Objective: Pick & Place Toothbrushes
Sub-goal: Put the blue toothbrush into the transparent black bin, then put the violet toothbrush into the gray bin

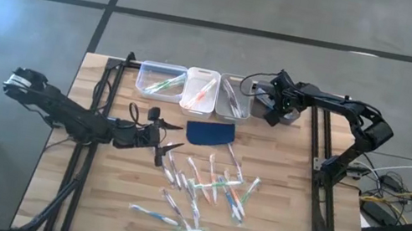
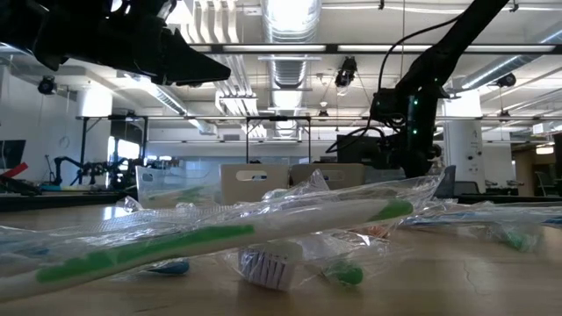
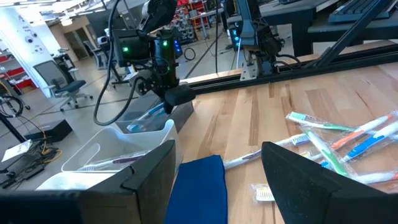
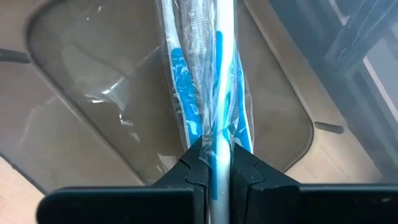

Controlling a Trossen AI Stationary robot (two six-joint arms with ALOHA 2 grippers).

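The wooden table carries four small bins in a row along its far edge: a clear bin on the left, then a white bin, a greyish bin, and a darker grey bin on the right. Just near of the white bin lies a dark blue pad. Loose toothbrushes, each in a clear wrapper, are scattered across the near middle of the table; a green one lies closest to the low camera.

The right claw, reaching in from the table's far right, hangs over the darker grey bin and is clenched on a blue-and-white wrapped toothbrush, which hangs from its fingertips into the bin. In the left wrist view this claw appears farther off, above the bin row, with the blue toothbrush slanting down from it.

The left claw is released, its fingers spread wide and holding nothing. It hovers above the table just left of the scattered pile and near of the dark blue pad. A green toothbrush lies in the clear bin, and an orange one in the white bin.
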